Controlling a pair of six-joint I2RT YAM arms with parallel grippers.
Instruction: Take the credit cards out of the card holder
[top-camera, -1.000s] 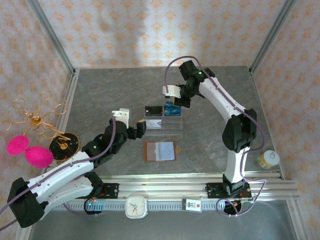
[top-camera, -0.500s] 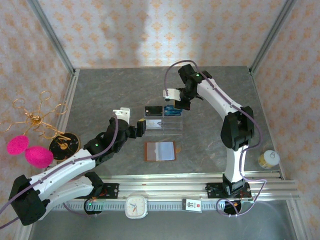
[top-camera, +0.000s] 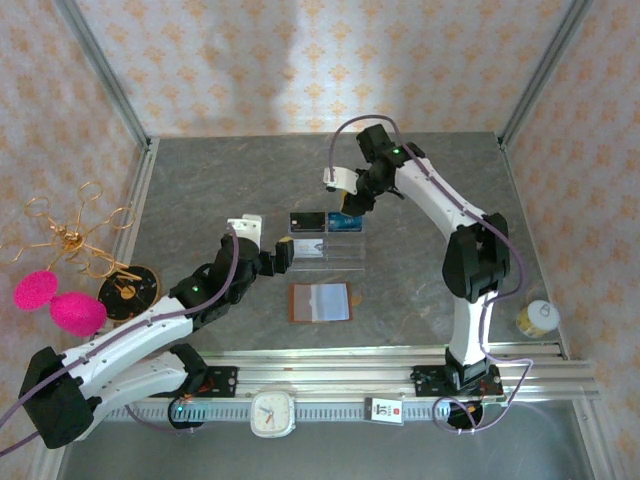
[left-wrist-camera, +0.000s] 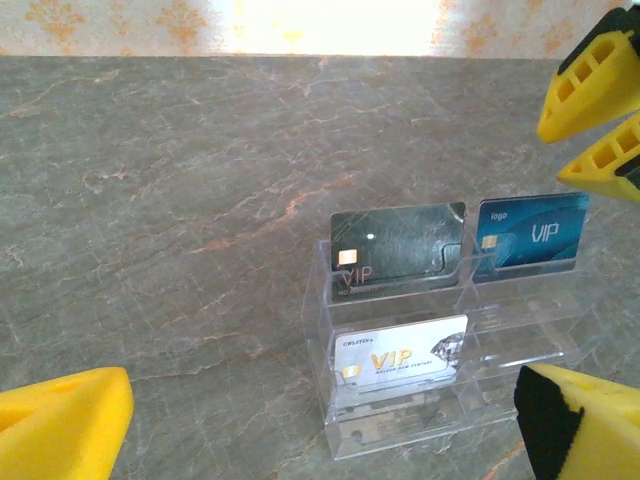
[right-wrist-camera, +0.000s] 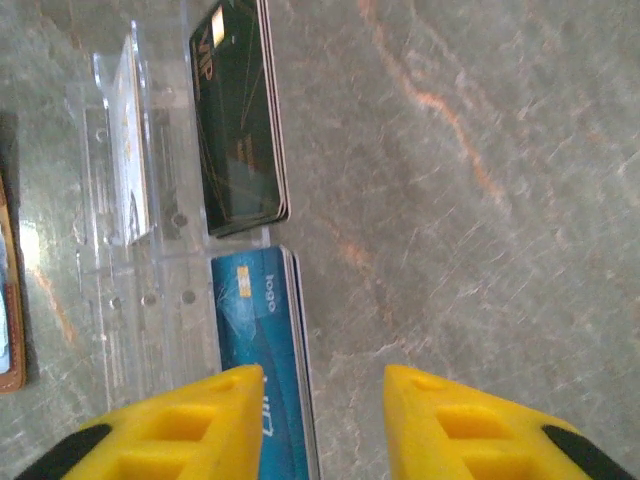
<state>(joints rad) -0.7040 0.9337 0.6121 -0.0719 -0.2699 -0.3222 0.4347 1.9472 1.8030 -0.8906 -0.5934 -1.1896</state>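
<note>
Task near its end or midway: wallet open, stand stocked.
Wallet (top-camera: 293, 302) lay flat just in front of stand (left-wrist-camera: 520, 330); couldn't tell if cards were left inside. Right gripper (right-wrist-camera: 320, 390) hung with jaws apart over blue card (right-wrist-camera: 255, 330); left gripper (top-camera: 283, 256) was wide apart and empty.

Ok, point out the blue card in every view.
Top external: blue card, centre, right slot of the clear stand's far row.
Left wrist: blue card, right of centre, upper tier.
Right wrist: blue card, lower centre-left.
Shared landmark: the black card beside it, in the same row.
</note>
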